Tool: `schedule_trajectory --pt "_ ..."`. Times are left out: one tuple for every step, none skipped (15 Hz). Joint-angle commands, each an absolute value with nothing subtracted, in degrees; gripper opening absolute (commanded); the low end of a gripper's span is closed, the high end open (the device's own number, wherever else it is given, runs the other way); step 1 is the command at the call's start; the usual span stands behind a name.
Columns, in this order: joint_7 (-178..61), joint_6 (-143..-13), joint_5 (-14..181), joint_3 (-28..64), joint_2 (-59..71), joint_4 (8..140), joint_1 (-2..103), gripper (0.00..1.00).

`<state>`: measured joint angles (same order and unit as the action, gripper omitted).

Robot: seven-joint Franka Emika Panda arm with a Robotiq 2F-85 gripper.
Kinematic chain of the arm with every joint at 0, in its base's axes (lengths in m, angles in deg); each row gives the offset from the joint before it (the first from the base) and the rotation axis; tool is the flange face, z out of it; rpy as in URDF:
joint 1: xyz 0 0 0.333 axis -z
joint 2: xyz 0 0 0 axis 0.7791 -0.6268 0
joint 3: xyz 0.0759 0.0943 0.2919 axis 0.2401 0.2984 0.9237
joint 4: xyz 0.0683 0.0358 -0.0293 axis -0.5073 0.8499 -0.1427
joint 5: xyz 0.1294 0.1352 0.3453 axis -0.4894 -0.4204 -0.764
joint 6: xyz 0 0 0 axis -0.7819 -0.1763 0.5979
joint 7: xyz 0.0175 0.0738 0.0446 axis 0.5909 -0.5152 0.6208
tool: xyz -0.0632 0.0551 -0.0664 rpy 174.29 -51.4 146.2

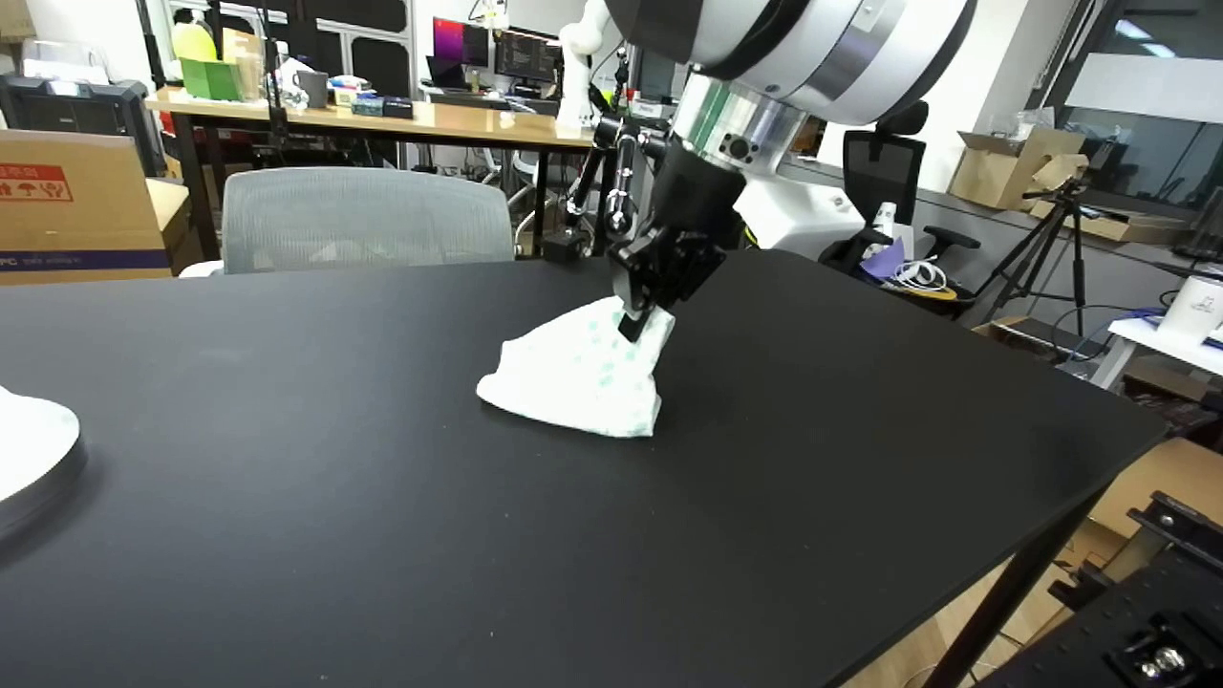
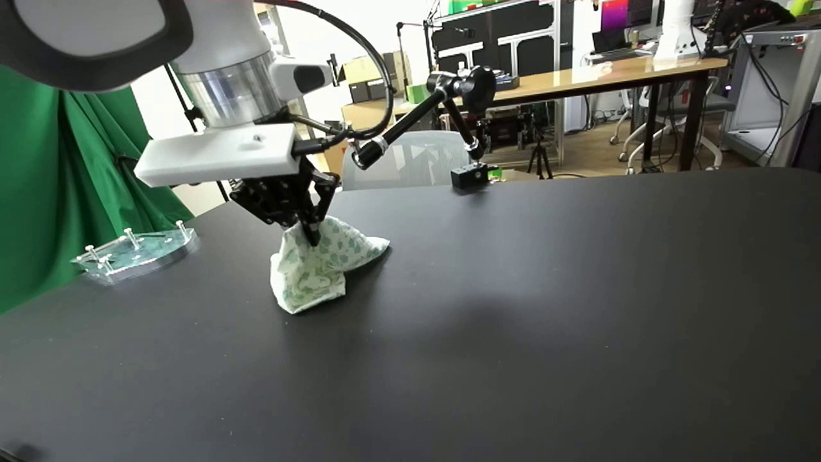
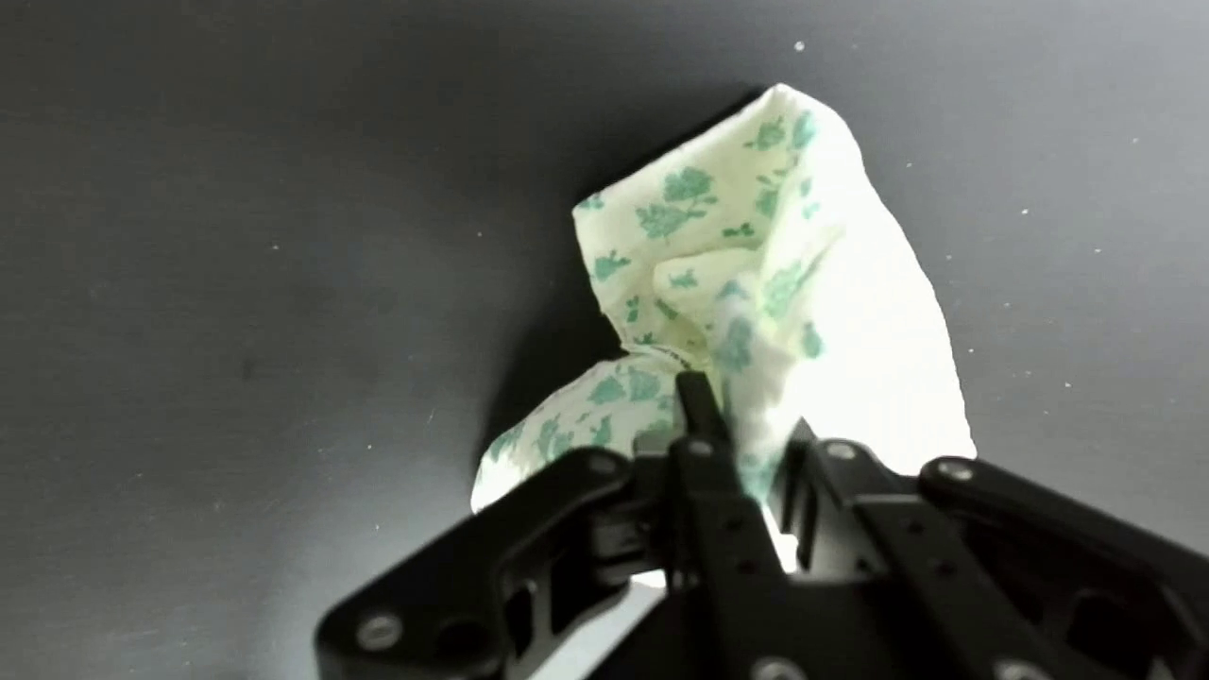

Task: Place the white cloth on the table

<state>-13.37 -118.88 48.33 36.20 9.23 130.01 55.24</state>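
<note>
The white cloth with green leaf prints (image 1: 573, 373) is bunched and tented on the black table (image 1: 382, 535). It also shows in an exterior view (image 2: 314, 276) and in the wrist view (image 3: 878, 331). Its lower edges rest on or very near the table top. My gripper (image 1: 638, 323) points down at the top of the cloth; it also shows in an exterior view (image 2: 311, 234). In the wrist view, the two fingers (image 3: 751, 416) are close together with a raised fold of cloth between them. The inner part of the fold is hidden by the fingers.
A white round-edged object (image 1: 33, 444) stands at the table's edge in an exterior view. A clear plate with bolts (image 2: 138, 253) lies on the table. A black jointed camera mount (image 2: 442, 90) is beside the arm. A grey mesh chair (image 1: 368, 218) stands behind the table.
</note>
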Motion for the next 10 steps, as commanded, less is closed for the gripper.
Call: schedule_trajectory --pt "-13.2 -119.4 48.6 35.9 8.9 129.9 55.5 0.49" --pt "-13.4 -118.9 48.9 35.6 9.4 130.2 55.1 0.55" --pt "-14.3 -118.3 49.7 34.9 10.4 130.9 54.2 0.63" --pt "-13.9 -117.8 49.7 35.3 11.1 131.1 54.3 0.69" --pt "-14.2 -117.7 50.0 35.1 12.0 131.6 53.8 0.75" --pt "-14.5 -117.6 50.0 35.2 12.9 131.9 53.5 0.83" --pt "-14.8 -117.4 49.9 35.3 13.7 132.2 53.2 0.89" --pt "-15.3 -117.4 50.2 35.0 14.5 132.6 52.5 0.95" --pt "-15.7 -117.4 50.6 34.6 15.1 132.9 51.9 0.99" --pt "-15.8 -117.2 50.8 34.5 15.8 133.2 51.6 1.00"
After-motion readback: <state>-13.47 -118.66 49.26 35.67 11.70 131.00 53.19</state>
